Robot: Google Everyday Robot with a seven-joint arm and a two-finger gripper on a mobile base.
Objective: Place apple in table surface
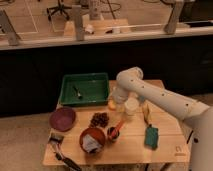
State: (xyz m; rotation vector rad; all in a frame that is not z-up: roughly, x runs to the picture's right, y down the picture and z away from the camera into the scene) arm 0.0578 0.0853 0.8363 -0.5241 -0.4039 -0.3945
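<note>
The apple (112,105) is small, round and pale yellow-orange. It is just in front of the green tray, left of the white cup (131,106), low over the light wooden table surface (130,147). I cannot tell whether it rests on the wood. My gripper (116,99) points down from the white arm's bend (129,77) and is right at the apple, which it partly hides.
A green tray (85,89) holding a small utensil stands at the back left. A purple plate (62,118), dark grapes (99,120), a red bowl (92,140), a small cup with an orange tool (114,131), a teal object (151,136), an elongated yellow fruit (145,111) and black utensils (60,149) lie around.
</note>
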